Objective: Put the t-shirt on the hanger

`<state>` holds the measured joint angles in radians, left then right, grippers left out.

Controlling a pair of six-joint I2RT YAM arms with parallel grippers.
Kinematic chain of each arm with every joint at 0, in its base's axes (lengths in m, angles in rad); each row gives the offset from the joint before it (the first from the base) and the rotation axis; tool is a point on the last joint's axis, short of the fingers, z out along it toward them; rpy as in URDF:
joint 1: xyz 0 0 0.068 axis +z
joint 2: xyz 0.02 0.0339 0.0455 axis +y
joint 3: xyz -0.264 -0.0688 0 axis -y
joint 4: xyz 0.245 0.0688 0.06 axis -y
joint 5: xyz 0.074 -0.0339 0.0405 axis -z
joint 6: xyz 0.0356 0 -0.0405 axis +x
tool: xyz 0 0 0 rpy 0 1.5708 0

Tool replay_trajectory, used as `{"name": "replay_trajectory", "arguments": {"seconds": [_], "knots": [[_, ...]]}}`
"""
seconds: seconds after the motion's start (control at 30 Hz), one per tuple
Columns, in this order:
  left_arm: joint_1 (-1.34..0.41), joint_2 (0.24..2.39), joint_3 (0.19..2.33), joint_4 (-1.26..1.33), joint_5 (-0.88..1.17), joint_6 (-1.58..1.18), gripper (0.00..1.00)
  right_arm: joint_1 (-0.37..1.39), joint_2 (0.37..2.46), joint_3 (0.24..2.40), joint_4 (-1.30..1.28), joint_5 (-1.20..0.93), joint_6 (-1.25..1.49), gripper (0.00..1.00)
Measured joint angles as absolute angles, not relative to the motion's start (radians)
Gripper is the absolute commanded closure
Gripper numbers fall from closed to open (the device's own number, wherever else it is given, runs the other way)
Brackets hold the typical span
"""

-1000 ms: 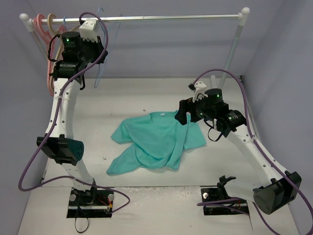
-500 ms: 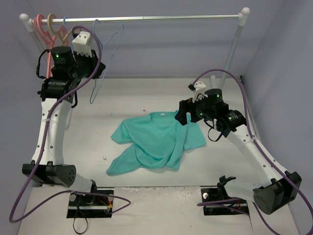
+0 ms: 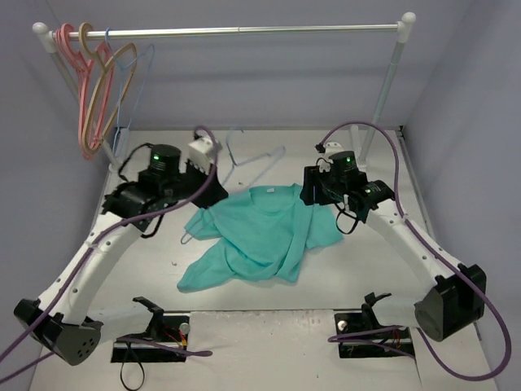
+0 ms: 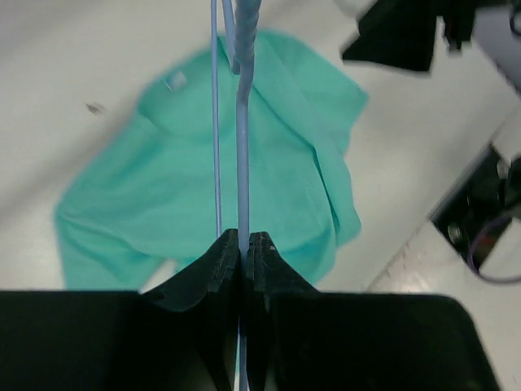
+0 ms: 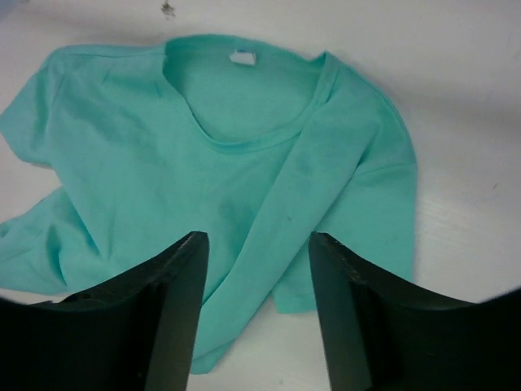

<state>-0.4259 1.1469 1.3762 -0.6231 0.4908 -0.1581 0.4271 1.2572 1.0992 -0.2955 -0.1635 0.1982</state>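
Jaws of the left gripper (image 4: 242, 238) are clamped on the thin wire of the hanger (image 4: 242, 130), near the collar of the t-shirt (image 3: 260, 232), which lies rumpled on the table (image 3: 366, 269). The right gripper (image 5: 256, 240) is half open and empty above the collar. The fabric looks light and limp, so grip it at the neck rim.

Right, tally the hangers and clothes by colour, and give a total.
Thick pink hanger: 1
Thick tan hanger: 1
Thin light-blue wire hanger: 2 (one on the rail, one in the left gripper)
Teal-green fabric t-shirt: 1
Total: 5
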Motion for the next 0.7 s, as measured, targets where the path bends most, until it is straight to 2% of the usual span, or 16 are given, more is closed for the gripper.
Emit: {"name": "replay_trajectory", "arguments": {"seconds": [0.07,0.13,0.17,0.23,0.27,0.33,0.4,0.57,0.7], "knots": [[-0.514,1.155,1.306,-0.630,0.467,-0.163,1.00,0.427,1.293,1.076,-0.292,-0.145,0.237,0.59],[-0.572,1.165,1.229,-0.630,0.465,-0.169,1.00,0.427,1.331,1.067,-0.292,-0.130,0.270,0.65],[-0.585,1.168,1.193,-0.631,0.464,-0.172,1.00,0.427,1.352,1.067,-0.287,-0.122,0.288,0.71],[-0.585,1.174,1.148,-0.637,0.455,-0.174,1.00,0.427,1.390,1.068,-0.265,-0.108,0.313,0.76],[-0.582,1.177,1.138,-0.640,0.449,-0.174,1.00,0.427,1.413,1.070,-0.253,-0.102,0.327,0.81],[-0.579,1.180,1.129,-0.638,0.439,-0.172,1.00,0.427,1.463,1.090,-0.241,-0.088,0.353,0.84],[-0.577,1.179,1.124,-0.630,0.432,-0.167,1.00,0.427,1.524,1.122,-0.223,-0.075,0.380,0.85],[-0.576,1.177,1.105,-0.617,0.410,-0.147,1.00,0.427,1.683,1.221,-0.188,-0.036,0.442,0.75],[-0.570,1.179,1.080,-0.601,0.402,-0.133,1.00,0.434,1.814,1.319,-0.184,0.018,0.480,0.72]]}}
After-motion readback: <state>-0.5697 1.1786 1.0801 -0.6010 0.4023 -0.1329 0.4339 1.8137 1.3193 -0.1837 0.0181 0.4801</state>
